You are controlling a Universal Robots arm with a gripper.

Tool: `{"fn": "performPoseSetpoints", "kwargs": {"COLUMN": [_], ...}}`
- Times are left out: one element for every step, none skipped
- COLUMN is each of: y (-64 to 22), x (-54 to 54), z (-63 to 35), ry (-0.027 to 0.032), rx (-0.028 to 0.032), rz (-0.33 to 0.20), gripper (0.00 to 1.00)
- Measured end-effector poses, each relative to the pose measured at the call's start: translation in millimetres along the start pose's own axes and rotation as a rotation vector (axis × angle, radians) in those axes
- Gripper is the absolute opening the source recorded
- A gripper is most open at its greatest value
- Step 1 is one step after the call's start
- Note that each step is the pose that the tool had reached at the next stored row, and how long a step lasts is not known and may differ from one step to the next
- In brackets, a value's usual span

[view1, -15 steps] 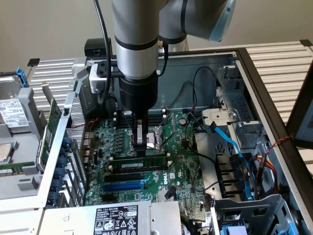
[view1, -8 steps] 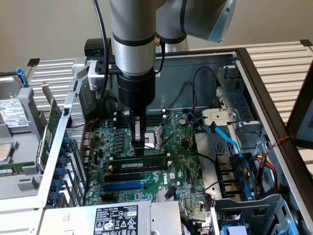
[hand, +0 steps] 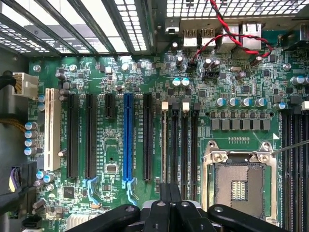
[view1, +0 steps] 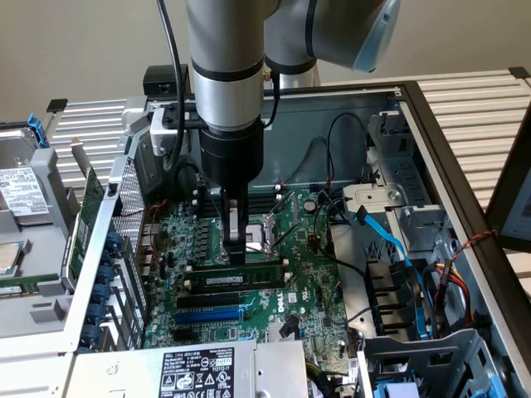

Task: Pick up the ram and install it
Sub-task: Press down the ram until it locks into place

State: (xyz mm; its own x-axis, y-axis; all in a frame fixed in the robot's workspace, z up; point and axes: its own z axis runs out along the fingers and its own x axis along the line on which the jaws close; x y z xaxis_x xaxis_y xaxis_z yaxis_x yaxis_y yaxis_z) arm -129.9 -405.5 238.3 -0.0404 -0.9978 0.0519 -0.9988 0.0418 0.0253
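The motherboard [view1: 315, 282] lies flat in the computer case [view1: 431, 124]. The ram [view1: 241, 276] stands on edge near the board's middle, beside the CPU socket [view1: 264, 235]. The gripper [view1: 236, 255], closed, is above the ram's top edge. The expansion slot [view1: 207, 316] lies parallel, nearer the power supply [view1: 199, 369].

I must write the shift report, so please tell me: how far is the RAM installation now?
Done: the RAM stick already stands on edge in a black memory slot on the motherboard. In hand: the shut pincer is above the stick's top edge. Left: I cannot tell whether the stick is seated fully or its end latches have closed.
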Motion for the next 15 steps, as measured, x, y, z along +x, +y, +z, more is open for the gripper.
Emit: {"fn": "performPoseSetpoints", "kwargs": {"y": [0.0, 0.1, 0.0, 0.0, -0.1, -0.1, -0.1, -0.1, -0.1, -0.1, -0.1, -0.1, -0.1, -0.1, -0.1], "x": [0.1, 0.3, 0.8, 0.9, 1.0, 1.0, 1.1, 1.0, 1.0, 1.0, 1.0, 1.0, 1.0, 0.9, 0.9], "z": [0.4, 0.5, 0.5, 0.6, 0.6, 0.7, 1.0, 1.4, 1.6, 2.0, 2.4, 2.8, 3.0, 3.3, 3.8], "ry": [0.0004, 0.001, 0.0021, 0.0031, 0.0046, 0.0058, 0.0063, 0.0066, 0.007, 0.0072, 0.0075, 0.008, 0.0088, 0.0091, 0.0095], "rx": [0.0, 0.0001, 0.0001, 0.0001, 0.0001, 0.0003, 0.001, 0.0018, 0.0024, 0.0031, 0.0041, 0.005, 0.0056, 0.0065, 0.0075], "rz": [0.0, 0.0, 0.0, 0.0, 0.0, 0.0, 0.0, 0.0, 0.0, 0.0, 0.0, 0.001, 0.001, 0.001, 0.001], "gripper": [0.1, 0.1, 0.1, 0.1, 0.1, 0.1, 0.1, 0.1, 0.1, 0.1, 0.1, 0.1, 0.1, 0.1, 0.1]}}
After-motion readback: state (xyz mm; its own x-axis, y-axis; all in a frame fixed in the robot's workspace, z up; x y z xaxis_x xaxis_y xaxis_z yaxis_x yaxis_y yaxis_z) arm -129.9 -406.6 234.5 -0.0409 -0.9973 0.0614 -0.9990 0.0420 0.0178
